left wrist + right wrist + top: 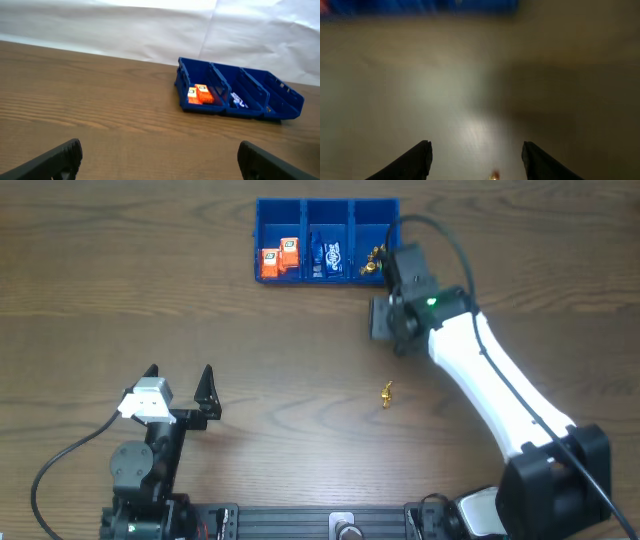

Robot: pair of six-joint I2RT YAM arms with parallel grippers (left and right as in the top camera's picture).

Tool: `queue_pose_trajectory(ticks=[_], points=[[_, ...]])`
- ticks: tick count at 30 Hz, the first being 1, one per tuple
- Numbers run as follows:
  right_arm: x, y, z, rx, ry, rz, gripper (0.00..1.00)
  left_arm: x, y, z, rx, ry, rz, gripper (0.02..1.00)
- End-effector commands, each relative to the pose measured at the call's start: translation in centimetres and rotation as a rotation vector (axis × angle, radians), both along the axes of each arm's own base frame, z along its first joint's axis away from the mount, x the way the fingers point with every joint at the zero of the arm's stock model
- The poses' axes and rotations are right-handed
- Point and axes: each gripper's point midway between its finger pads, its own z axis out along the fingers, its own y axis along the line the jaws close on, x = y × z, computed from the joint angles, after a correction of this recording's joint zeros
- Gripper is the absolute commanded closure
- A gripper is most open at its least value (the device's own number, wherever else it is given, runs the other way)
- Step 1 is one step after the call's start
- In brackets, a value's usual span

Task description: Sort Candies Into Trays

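Wood-grain tabletop carries all items, with a white sheet backdrop behind it in the left wrist view.

1. Left gripper: near its arm base at the left, fingers spread wide apart, holding nothing.
2. Blue plastic three-compartment tray: at the far edge of the table, centre.
   - Left compartment: orange wrapped candies.
   - Middle compartment: blue wrapped candies.
   - Right compartment: small gold wrapped candies.
3. Loose gold wrapped candy: on the bare table, well apart from the tray, nearer the arm bases.
4. Right gripper: above the table near the tray's right compartment, fingers parted, nothing between them.
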Motion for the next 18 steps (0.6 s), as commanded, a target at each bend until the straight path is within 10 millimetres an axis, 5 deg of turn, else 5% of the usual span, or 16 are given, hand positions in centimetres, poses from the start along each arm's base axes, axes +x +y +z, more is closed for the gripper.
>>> queue_pose_trajectory(ticks=[1, 9, 18], points=[[-5.8, -0.1, -7.5, 0.006, 0.205, -0.071, 0.391, -0.1, -0.2, -1.6, 0.015, 0.046, -0.014, 0.023], [-8.6, 1.0, -9.2, -0.002, 0.266, -0.045, 0.402, -0.1, -0.2, -1.6, 0.015, 0.046, -0.014, 0.02], [-10.2, -0.3, -11.0, -0.033, 0.306, -0.077, 0.432, -0.1, -0.2, -1.6, 0.015, 0.046, -0.014, 0.02]])
